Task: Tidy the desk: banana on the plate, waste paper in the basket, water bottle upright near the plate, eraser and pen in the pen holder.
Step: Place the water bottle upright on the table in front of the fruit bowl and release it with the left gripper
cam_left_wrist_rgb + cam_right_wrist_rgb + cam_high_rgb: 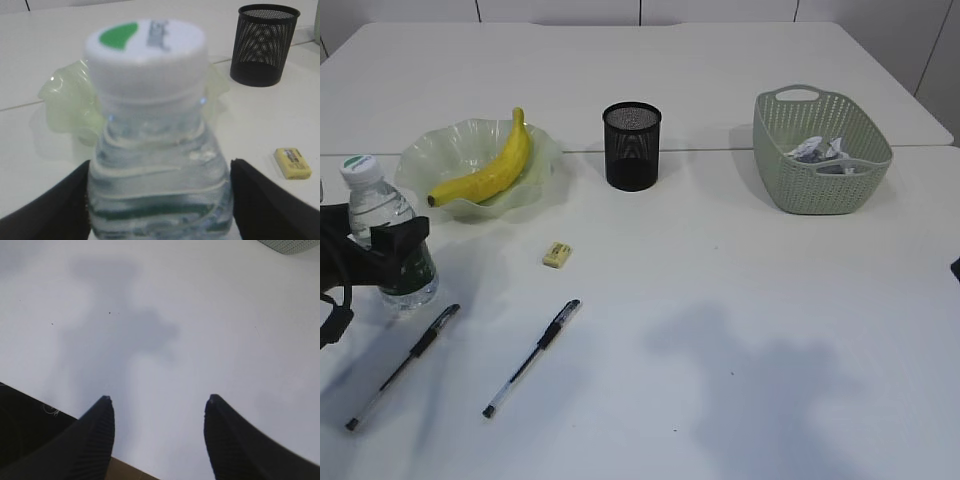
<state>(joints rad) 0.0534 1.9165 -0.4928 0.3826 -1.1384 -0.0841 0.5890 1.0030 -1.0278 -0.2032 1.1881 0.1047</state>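
Note:
The water bottle (380, 207) with a white cap stands upright at the left, in front of the pale green plate (546, 150) that holds the banana (490, 170). My left gripper (395, 245) is opening around the bottle's body; in the left wrist view its fingers (160, 200) flank the bottle (150, 100). The yellow eraser (557, 254) (292, 163) lies on the table. Two black pens (405, 365) (532, 357) lie at the front left. The black mesh pen holder (632, 145) (264, 45) stands mid-table. My right gripper (159, 405) is open and empty over bare table.
The green basket (770, 140) at the back right holds crumpled waste paper (817, 152); its edge shows in the right wrist view (292, 244). A seam between two tables runs behind the plate and pen holder.

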